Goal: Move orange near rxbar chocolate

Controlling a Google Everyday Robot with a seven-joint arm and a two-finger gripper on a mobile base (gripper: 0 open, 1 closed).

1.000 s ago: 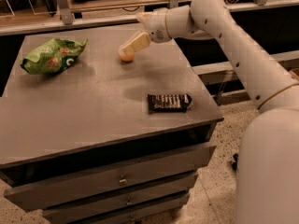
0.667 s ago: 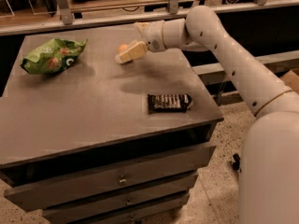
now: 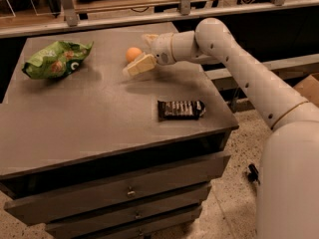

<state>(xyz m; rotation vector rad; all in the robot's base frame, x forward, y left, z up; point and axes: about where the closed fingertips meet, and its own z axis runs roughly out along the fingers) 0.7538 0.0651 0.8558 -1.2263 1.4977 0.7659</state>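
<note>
The orange (image 3: 132, 54) is a small round fruit resting on the grey tabletop (image 3: 89, 113) near its far edge. My gripper (image 3: 143, 52) reaches in from the right and is open. One pale finger (image 3: 140, 65) lies just in front of the orange and the other (image 3: 149, 37) just behind it, so the orange sits at the open fingertips, not held. The rxbar chocolate (image 3: 181, 109) lies flat in its dark wrapper near the table's right front, well in front of the gripper.
A crumpled green snack bag (image 3: 56, 59) lies at the table's far left. The table is a cabinet with drawers (image 3: 129, 190) below. A railing (image 3: 184, 4) runs behind it. My white arm (image 3: 239, 63) spans the right side.
My gripper has moved lower over the far part of the table. The orange, partly covered by the finger before, now shows between the fingertips.
</note>
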